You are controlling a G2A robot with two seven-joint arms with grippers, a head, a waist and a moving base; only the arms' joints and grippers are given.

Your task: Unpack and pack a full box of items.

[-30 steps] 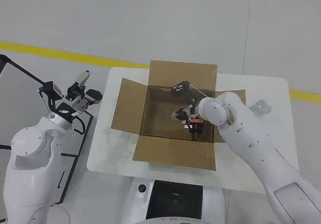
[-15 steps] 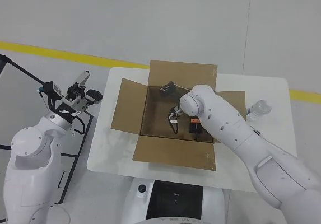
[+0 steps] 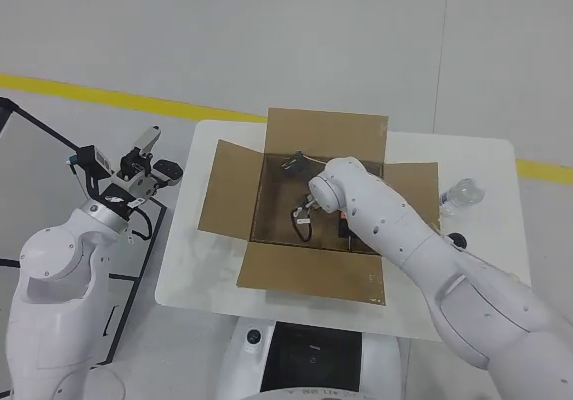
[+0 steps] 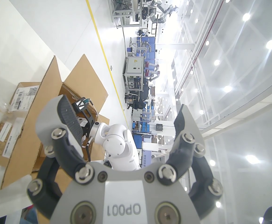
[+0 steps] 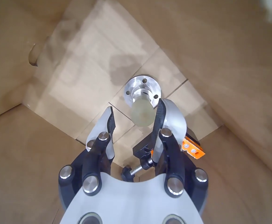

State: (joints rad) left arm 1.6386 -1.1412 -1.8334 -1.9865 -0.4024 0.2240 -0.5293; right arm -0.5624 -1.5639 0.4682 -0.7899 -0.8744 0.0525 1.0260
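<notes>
An open cardboard box (image 3: 311, 268) stands on the white table (image 3: 206, 150). My right arm goes down into it, and my right gripper (image 3: 301, 215) hangs low inside. In the right wrist view the right gripper (image 5: 136, 108) is open, its fingers either side of a pale cylinder (image 5: 142, 115) that stands on a round metal flange (image 5: 142, 88) on the box floor. A black clamp with an orange block (image 5: 192, 149) lies beside one finger. My left gripper (image 3: 159, 155) is held up off the table's left side, open and holding nothing (image 4: 123, 108).
A clear bottle-like item (image 3: 461, 192) lies on the table right of the box, with a small dark object (image 3: 456, 240) nearer the front. The box flaps (image 3: 228, 185) spread outward on all sides. A black frame (image 3: 26, 130) stands to the far left.
My right arm has swung leftward across the inside of the box, bringing its gripper toward the box's middle-left. The left arm has not moved.
</notes>
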